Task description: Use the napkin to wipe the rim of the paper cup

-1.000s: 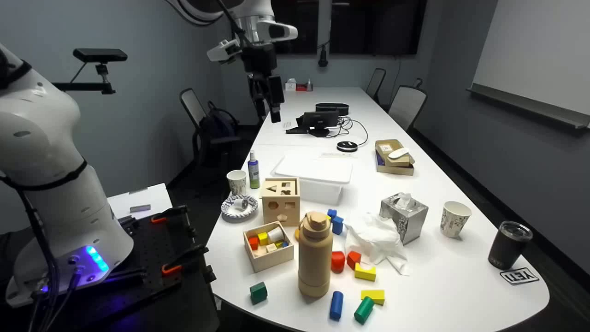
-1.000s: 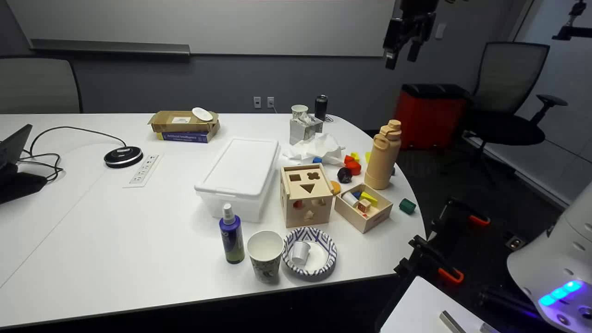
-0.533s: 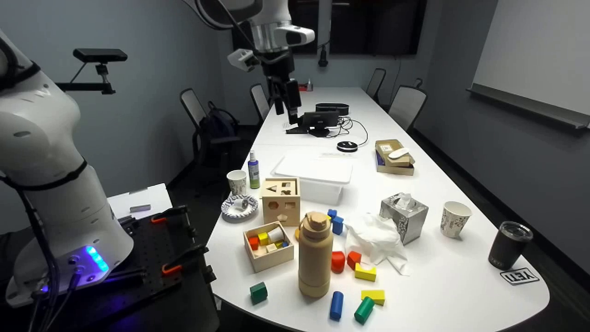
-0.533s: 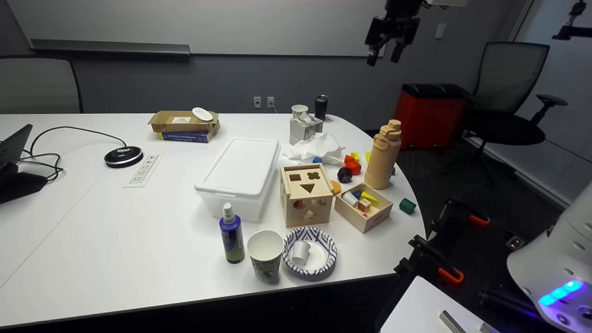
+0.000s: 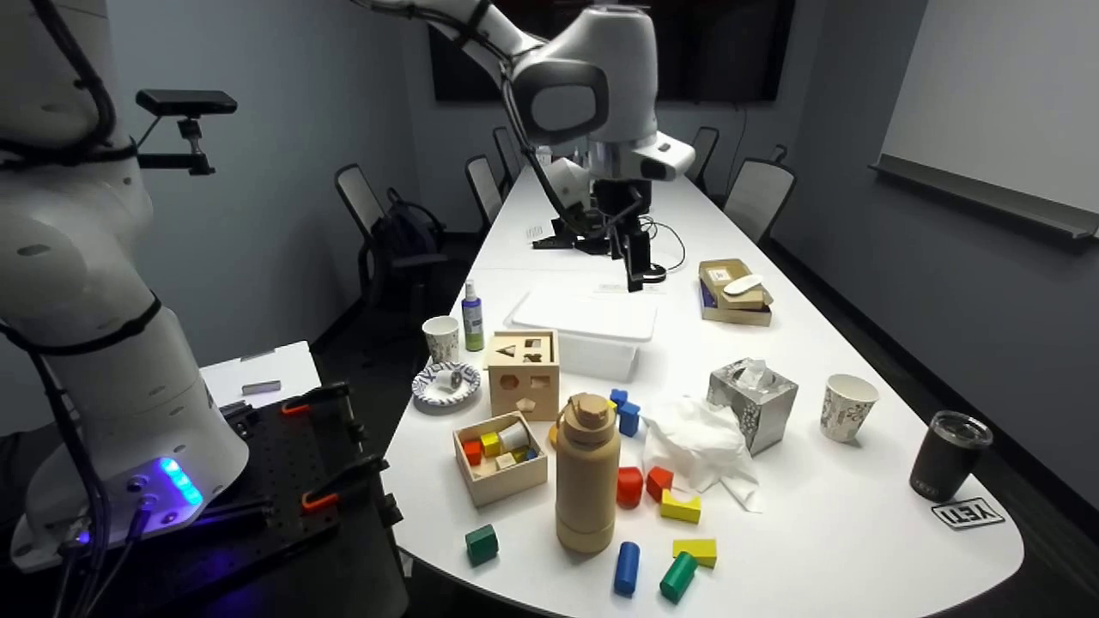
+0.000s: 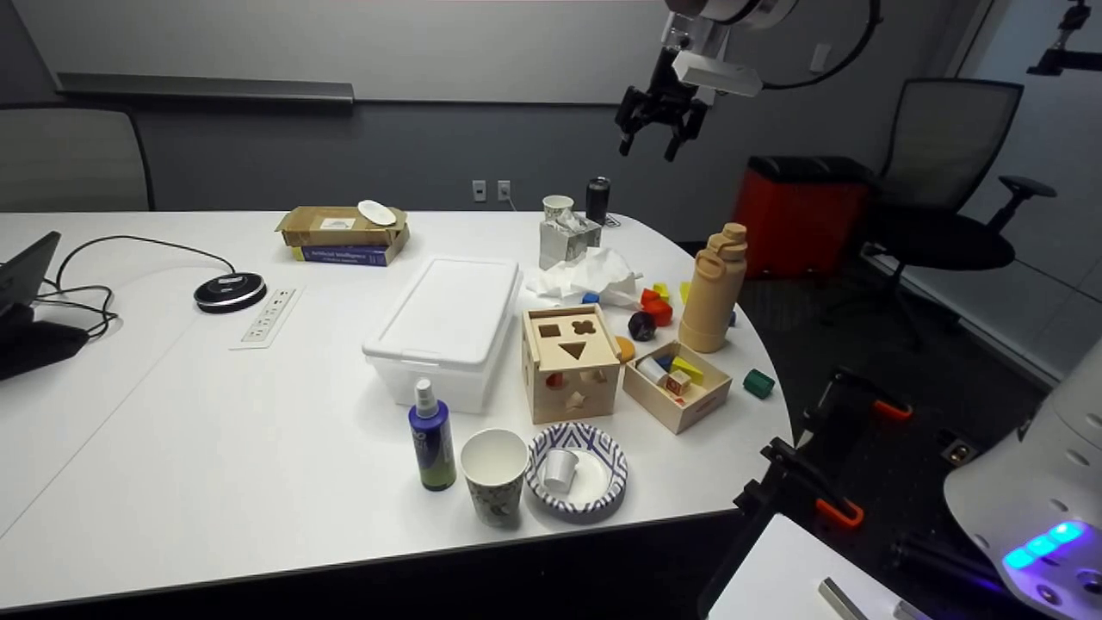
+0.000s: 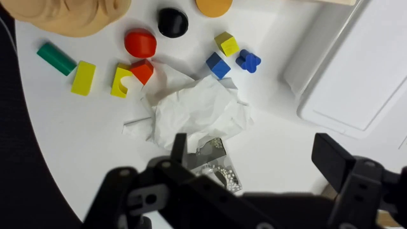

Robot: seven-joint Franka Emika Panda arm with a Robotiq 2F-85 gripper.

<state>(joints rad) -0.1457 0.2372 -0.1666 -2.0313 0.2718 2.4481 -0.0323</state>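
Standing wide apart and empty, the fingers hover above the table where the napkin lies crumpled.

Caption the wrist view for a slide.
Open tool above the white table, with a crumpled napkin lying near scattered colored blocks.

Counted on worktop: 2 patterned paper cups, 1 napkin heap, 1 tissue box, 1 black tumbler, 1 spray bottle. Counted loose: 2 red blocks, 2 green blocks, 3 yellow blocks, 3 blue blocks.
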